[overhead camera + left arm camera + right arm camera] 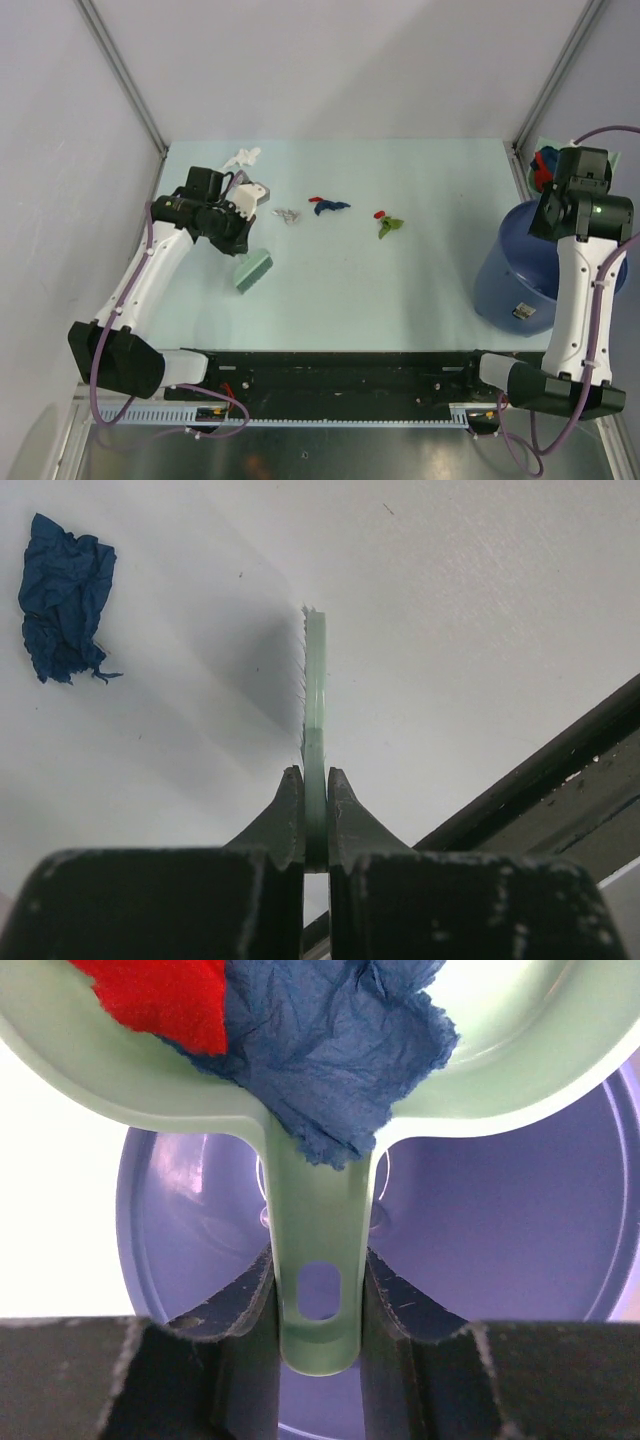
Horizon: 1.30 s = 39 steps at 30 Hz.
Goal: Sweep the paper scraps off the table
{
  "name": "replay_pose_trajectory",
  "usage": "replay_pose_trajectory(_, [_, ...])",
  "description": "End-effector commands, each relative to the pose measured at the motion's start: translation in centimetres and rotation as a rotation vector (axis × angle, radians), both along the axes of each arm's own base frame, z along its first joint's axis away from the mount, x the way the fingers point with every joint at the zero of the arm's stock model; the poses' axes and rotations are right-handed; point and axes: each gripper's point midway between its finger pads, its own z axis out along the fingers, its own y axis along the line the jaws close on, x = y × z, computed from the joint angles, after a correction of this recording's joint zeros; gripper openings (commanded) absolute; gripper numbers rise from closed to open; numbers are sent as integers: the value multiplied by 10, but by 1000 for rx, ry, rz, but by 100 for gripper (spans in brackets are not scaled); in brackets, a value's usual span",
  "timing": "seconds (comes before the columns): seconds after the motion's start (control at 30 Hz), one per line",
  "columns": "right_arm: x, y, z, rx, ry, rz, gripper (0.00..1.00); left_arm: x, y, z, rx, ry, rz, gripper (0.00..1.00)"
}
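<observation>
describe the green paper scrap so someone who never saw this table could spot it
On the pale green table, look slightly right of centre, toward the blue bin. Two scraps sit close together there: the green scrap is the one nearer the front edge, right beside a tiny red scrap. It is the only leaf-green piece among them.

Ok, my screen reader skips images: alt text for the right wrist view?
The right jaws grip the handle of a sage-green dustpan carrying a crumpled blue paper scrap and a red paper scrap, held over an open blue bin.
</observation>
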Motion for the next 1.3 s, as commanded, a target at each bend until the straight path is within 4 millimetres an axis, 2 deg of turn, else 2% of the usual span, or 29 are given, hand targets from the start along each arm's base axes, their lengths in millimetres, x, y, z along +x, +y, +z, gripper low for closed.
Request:
replay_pose_trajectory(0.0, [-1,-6,13,-24,-82,-17,0,7,-5,13,-20,-57,-25,0])
replay_pose_trajectory(0.17, [-1,-8,6,-41,-83,-8,0,6,-5,13,-18,-60,-24,0])
replay_pose_trajectory(0.27, [8,-6,4,-32,-144,-3,0,5,-4,12,-17,-58,-25,0])
replay_pose_trajectory(0.37, [28,2,3,19,-244,20,0,5,-5,11,-21,-54,-22,0])
replay_pose_trajectory(0.4, [36,3,11,24,-300,21,0,5,-5,12,-22,-58,-21,0])
replay_pose_trajectory(0.57, [51,8,5,70,-370,17,0,5,-2,11,-8,-64,-19,0])
replay_pose_trajectory(0.8, [52,7,-7,78,-387,-9,0,5,-2,11,-6,-64,-15,0])
replay_pose_trajectory(1.0, [62,16,-25,137,-385,9,0,7,-2,12,-5,-66,-10,0])
replay_pose_trajectory(1.27, [68,20,-31,167,-408,4,0,6,0,9,3,-61,-3,0])
